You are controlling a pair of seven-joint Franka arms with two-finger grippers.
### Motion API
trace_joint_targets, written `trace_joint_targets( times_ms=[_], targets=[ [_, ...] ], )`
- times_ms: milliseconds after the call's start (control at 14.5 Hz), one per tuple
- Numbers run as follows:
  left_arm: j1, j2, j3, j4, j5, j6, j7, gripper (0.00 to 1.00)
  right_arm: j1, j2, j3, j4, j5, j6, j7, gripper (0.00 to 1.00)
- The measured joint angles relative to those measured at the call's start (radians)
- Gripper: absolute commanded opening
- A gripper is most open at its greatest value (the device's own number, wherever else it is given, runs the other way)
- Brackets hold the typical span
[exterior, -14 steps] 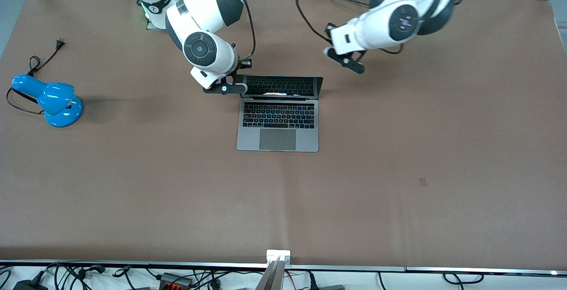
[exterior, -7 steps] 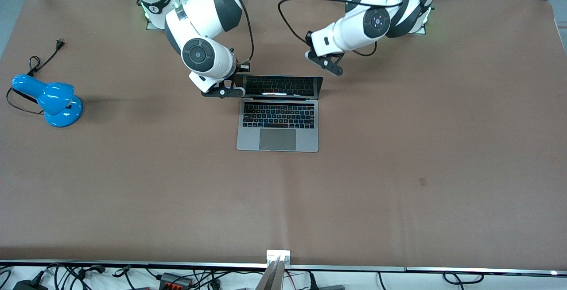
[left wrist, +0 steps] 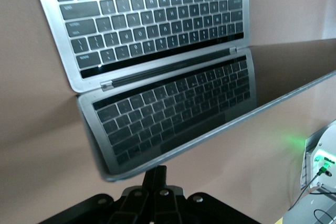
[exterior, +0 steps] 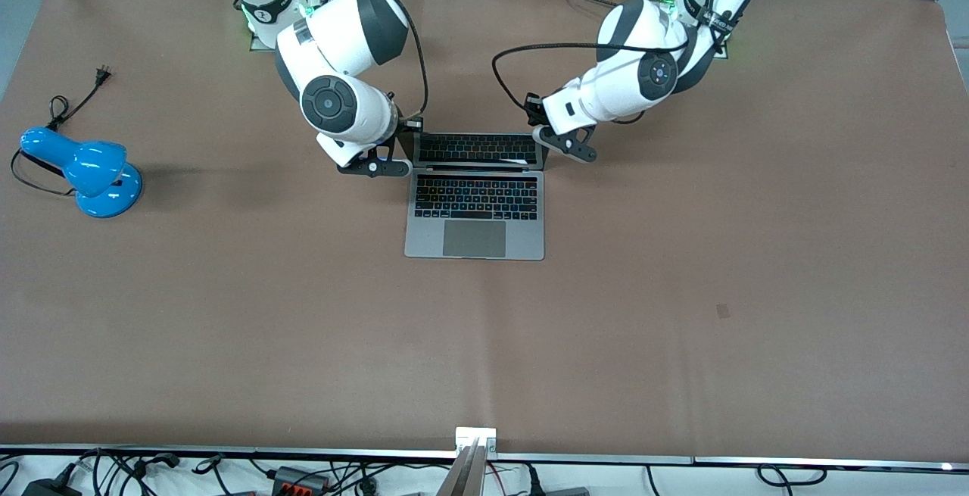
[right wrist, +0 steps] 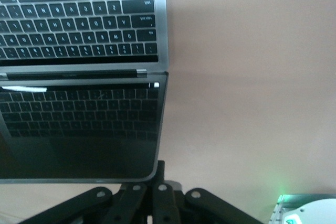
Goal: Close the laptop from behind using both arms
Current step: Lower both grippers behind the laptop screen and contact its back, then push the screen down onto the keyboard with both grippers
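The grey laptop (exterior: 475, 216) lies open in the middle of the table, its screen (exterior: 477, 149) standing up and mirroring the keyboard. My right gripper (exterior: 376, 168) is at the lid's corner toward the right arm's end. In the right wrist view its shut fingers (right wrist: 159, 174) touch the lid's top corner (right wrist: 152, 169). My left gripper (exterior: 564, 144) is at the lid's corner toward the left arm's end. In the left wrist view its shut fingers (left wrist: 156, 176) sit against the lid's top edge (left wrist: 173, 156). Neither gripper holds anything.
A blue desk lamp (exterior: 83, 166) with a black cord and plug (exterior: 76, 102) lies at the right arm's end of the table. Black cables hang from both arms above the laptop's lid.
My left arm has swung in from the left arm's end and come down to the lid's corner. My right gripper has shifted slightly outward. The lid's top edge has moved a little toward the keyboard.
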Motion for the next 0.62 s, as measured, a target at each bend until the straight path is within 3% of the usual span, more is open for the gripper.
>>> trace_joint_targets(
  times_ms=[346,622],
  targets=[
    [0.023,0.015,0.003,0.036,0.0,0.002,0.0,0.01,-0.016,0.065,0.0,0.086,0.0,0.001,0.0,0.0],
    [0.045,0.1,0.007,0.11,0.0,0.028,0.002,0.01,-0.031,0.144,-0.001,0.17,0.0,0.002,0.0,0.0]
  ],
)
